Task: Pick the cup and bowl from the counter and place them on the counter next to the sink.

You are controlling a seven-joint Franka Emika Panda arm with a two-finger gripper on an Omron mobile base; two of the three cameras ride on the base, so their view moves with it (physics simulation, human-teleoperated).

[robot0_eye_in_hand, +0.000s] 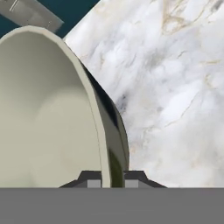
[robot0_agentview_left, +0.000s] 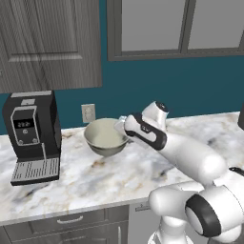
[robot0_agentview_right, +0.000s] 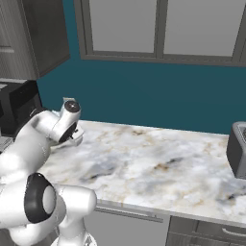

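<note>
Deep bowl (robot0_agentview_left: 105, 137), grey-beige outside, cream inside, rim seemingly between pincer (robot0_eye_in_hand: 112, 178) fingertips.

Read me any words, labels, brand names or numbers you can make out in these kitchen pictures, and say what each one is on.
No text can be read with certainty anywhere.
The coffee machine has a small dark display panel with white clock-style digits, too small and blurred to read with certainty.
The wall outlet, the bowl, the counter and the toaster carry no lettering that I can see.
</note>
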